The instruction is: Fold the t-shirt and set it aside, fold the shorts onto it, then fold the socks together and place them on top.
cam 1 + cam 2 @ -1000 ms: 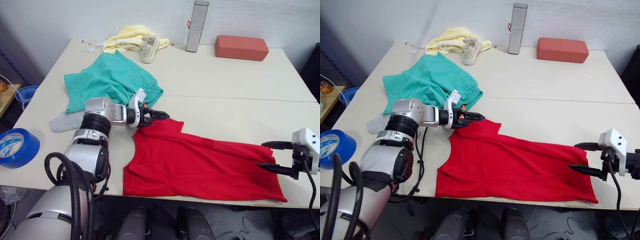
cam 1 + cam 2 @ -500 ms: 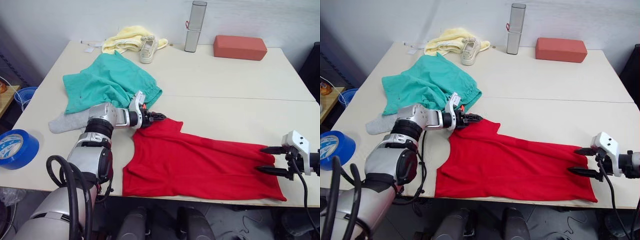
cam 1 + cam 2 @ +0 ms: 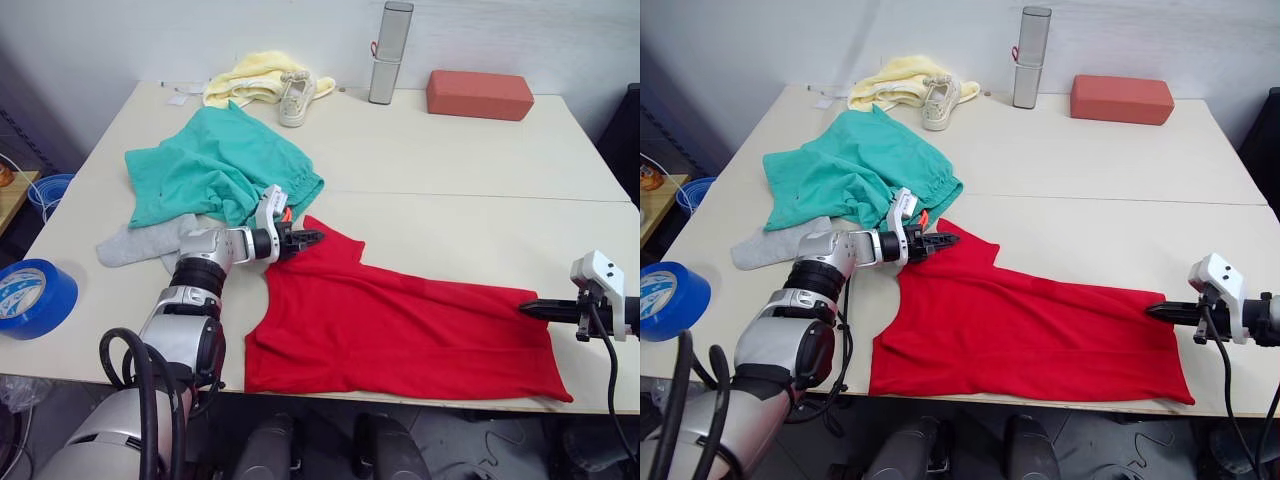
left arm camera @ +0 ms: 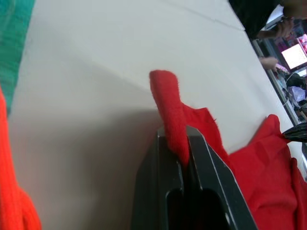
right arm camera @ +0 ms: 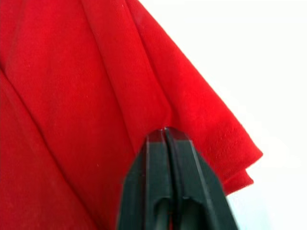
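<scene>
T-shirt (image 3: 400, 325) lies flat on the near half of the table (image 3: 460, 170), long axis running left-right, its near hem at the table's near edge; which end is collar or hem is hard to tell, and no neck label shows. Left gripper (image 3: 312, 238) is clamped on a raised fold at the shirt's far-left corner; the left wrist view shows red fabric pinched between the two black fingers (image 4: 153, 191). Left forearm lies low over the table, pointing right. Right gripper (image 3: 1160, 311) is at the shirt's right end, fingers pressed together on a fold of the red cloth, arm reaching in from the right, partly cut off by the frame edge. Shorts (image 3: 215, 165) are bunched just left and far of the left gripper, orange drawstring peeking beside it. Grey socks (image 3: 140, 242) lie partly under the shorts' near edge, so the pair is hard to separate. Far edge: pale yellow cloth (image 3: 250, 75), off-white sneaker (image 3: 297, 96), grey upright canister (image 3: 391, 52), red block (image 3: 480, 94). Blue tape roll (image 3: 32, 295) at the near left.
</scene>
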{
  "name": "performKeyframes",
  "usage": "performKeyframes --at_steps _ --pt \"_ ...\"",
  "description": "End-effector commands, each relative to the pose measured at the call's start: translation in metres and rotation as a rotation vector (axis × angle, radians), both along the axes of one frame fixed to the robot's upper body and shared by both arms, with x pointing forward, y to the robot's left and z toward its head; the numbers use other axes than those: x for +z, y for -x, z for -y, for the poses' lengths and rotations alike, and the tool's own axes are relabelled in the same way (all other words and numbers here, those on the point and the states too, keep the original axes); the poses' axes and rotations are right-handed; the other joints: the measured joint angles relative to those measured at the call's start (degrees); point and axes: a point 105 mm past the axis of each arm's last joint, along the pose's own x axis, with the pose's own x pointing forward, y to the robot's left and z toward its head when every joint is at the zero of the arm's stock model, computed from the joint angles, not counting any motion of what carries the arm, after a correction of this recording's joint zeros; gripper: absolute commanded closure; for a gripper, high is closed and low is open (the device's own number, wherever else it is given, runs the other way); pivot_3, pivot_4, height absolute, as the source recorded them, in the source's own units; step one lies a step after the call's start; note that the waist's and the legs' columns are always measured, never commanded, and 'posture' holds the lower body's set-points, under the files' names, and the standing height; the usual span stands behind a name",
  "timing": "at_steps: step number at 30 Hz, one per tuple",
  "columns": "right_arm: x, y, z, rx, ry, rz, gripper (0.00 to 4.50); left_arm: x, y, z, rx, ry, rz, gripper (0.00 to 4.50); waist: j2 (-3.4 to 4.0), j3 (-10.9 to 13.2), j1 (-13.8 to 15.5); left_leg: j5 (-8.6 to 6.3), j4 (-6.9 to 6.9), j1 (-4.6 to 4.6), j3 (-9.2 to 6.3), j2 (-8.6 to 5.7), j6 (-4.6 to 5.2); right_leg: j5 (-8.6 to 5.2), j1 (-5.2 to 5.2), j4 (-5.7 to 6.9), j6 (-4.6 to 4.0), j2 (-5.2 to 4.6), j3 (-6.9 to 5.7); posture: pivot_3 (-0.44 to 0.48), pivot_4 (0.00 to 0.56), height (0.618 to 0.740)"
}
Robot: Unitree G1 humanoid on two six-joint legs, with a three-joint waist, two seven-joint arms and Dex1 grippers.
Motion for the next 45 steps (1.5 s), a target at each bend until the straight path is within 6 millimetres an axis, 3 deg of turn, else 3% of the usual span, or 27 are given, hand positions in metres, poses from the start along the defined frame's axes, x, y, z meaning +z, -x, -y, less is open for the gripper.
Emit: performKeyframes --at_steps 1,9,16,28,36,45 --pt "0.007 -0.002 -0.004 0.032 -0.018 0.05 4.46 0.02 0.001 0.002 -0.043 0.019 0.152 4.5 0.0 0.0 0.0 0.0 0.0 0.0 0.0 0.0 0.0 0.0 0.0 0.0 0.0 0.0 0.0 0.0 0.15 0.74" --pt "0.022 -0.004 -0.008 0.125 0.019 0.217 4.46 0.03 0.008 -0.012 -0.058 0.026 0.338 4.5 0.0 0.0 0.0 0.0 0.0 0.0 0.02 0.0 0.01 0.0 0.01 -0.01 0.0 0.0 -0.01 0.0 0.15 0.74" --pt "0.031 0.002 -0.012 0.214 0.042 0.293 4.46 0.026 0.022 -0.025 -0.133 -0.066 0.519 4.5 0.0 0.0 -0.1 0.0 -0.01 0.02 0.01 0.02 0.02 0.0 0.02 -0.03 0.0 0.0 -0.01 0.0 0.15 0.74" --pt "0.008 0.017 -0.01 0.368 0.19 0.407 4.46 0.015 0.05 -0.033 -0.271 -0.209 0.866 4.5 0.0 0.0 -0.3 -0.03 -0.03 0.04 0.0 0.03 0.07 0.0 0.05 -0.09 -0.01 -0.02 0.1 0.0 0.15 0.74" --pt "-0.002 0.016 -0.008 0.389 0.253 0.439 4.46 0.005 0.065 -0.038 -0.37 -0.334 1.128 4.5 0.01 0.0 -1.2 -0.04 -0.06 0.04 -0.03 0.03 0.1 0.0 0.07 -0.15 -0.01 -0.07 0.17 0.0 0.15 0.74" --pt "-0.007 0.016 -0.006 0.404 0.299 0.464 4.46 -0.014 0.083 -0.041 -0.55 -0.442 1.302 4.5 0.02 0.0 -1.4 -0.07 -0.1 0.04 -0.08 0.04 0.13 -0.01 0.08 -0.22 -0.03 -0.08 0.34 0.0 0.15 0.74"
